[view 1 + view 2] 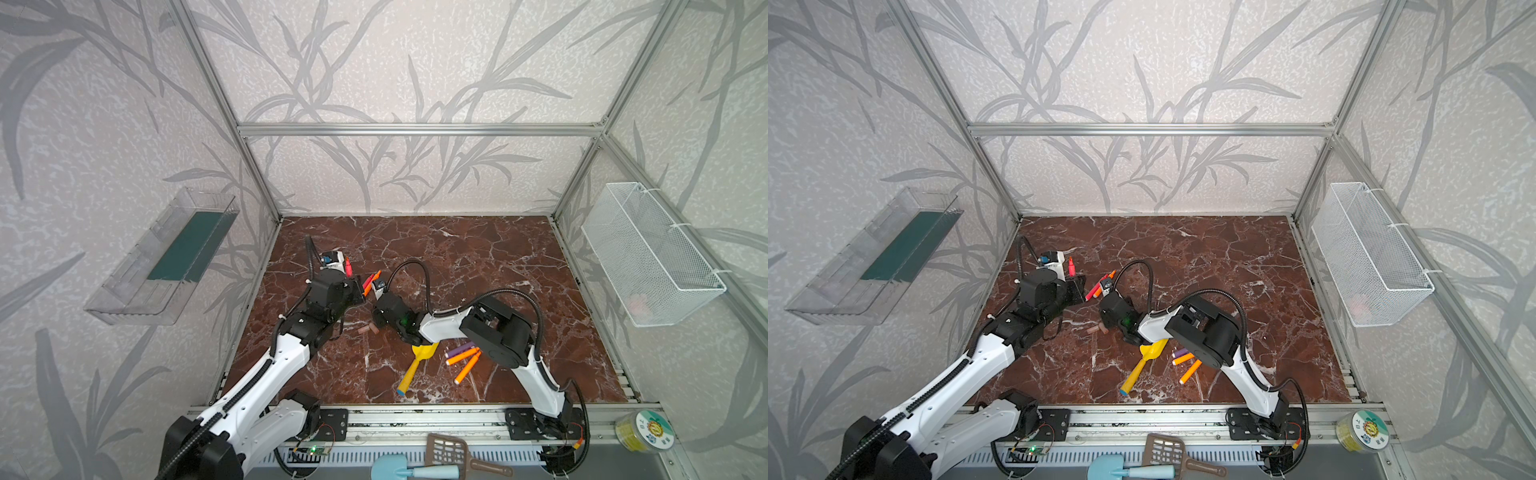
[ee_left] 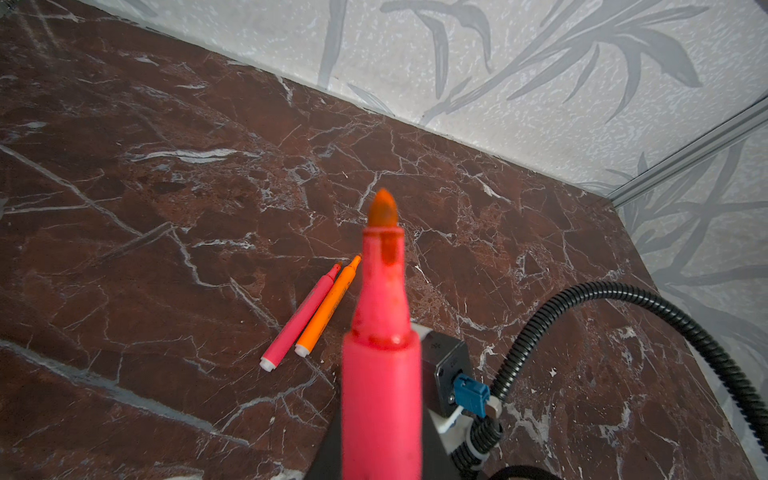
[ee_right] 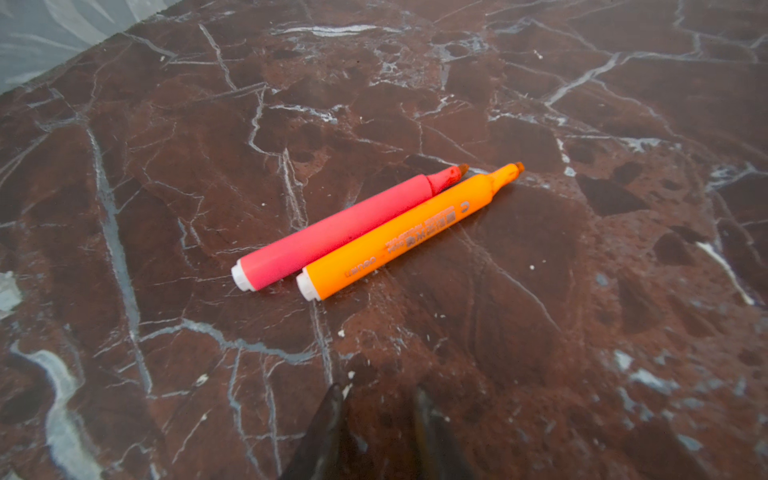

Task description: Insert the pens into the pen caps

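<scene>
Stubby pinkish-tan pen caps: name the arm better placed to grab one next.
Right, probably. The right claw hangs beside the two stubby translucent pinkish-tan pen caps, no pen visible in it. The left claw is shut on a red-pink marker pen, tip up, so it is busy.

A raised red-pink pen (image 2: 382,374) is clear of the surface, uncapped, its orange-stained tip bare. A lying red-pink pen (image 3: 336,228) and a printed orange pen (image 3: 399,232) rest side by side and touching, both uncapped, tips pointing the same way. Nearer the front edge, a purple pen (image 1: 459,350) lies just beside a middle orange pen (image 1: 462,356), with a front orange pen (image 1: 467,369) angled off them. A pinkish-tan pen cap (image 1: 363,329) lies just beside a second cap (image 1: 375,331), apart from every pen
</scene>
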Robot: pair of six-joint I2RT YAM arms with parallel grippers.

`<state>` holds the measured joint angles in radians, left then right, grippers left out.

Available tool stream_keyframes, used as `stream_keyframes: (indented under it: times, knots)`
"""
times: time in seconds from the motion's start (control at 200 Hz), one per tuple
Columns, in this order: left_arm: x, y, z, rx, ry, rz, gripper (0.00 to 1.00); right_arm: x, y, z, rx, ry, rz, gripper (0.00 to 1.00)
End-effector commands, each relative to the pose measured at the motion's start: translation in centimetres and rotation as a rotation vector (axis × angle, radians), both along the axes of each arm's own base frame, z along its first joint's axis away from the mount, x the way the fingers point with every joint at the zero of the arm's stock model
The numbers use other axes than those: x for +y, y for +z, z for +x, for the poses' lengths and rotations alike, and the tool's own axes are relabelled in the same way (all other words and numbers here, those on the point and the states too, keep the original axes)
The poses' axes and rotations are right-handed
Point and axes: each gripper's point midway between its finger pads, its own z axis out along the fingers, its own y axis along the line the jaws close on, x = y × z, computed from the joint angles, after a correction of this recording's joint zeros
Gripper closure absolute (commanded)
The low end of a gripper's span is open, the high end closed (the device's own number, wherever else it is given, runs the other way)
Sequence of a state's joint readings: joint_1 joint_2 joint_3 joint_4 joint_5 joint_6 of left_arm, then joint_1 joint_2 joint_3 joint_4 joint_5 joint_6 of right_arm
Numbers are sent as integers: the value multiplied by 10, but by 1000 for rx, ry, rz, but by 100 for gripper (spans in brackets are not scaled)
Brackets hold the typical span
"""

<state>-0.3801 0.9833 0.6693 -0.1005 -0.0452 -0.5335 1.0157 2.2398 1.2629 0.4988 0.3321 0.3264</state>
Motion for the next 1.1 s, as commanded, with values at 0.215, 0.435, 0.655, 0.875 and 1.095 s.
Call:
stream_keyframes:
  times: [0.215, 0.435, 0.655, 0.875, 1.095]
  knots:
    - [-2, -5, 0, 5, -10, -20, 100, -1, 5, -5, 39, -1, 13, 99]
    - [-17, 1, -1, -27, -93, -47, 100, -29, 66, -21, 46, -34, 76, 100]
    - [-46, 32, -19, -82, -246, -98, 100, -121, 130, -33, 125, -131, 186, 100]
    - [-110, 42, -65, -2, -395, -9, 100, -213, 156, -32, 266, -178, 372, 100]
    - [-191, -30, -122, -10, -657, 84, 100, -226, 192, -60, 247, -41, 502, 100]
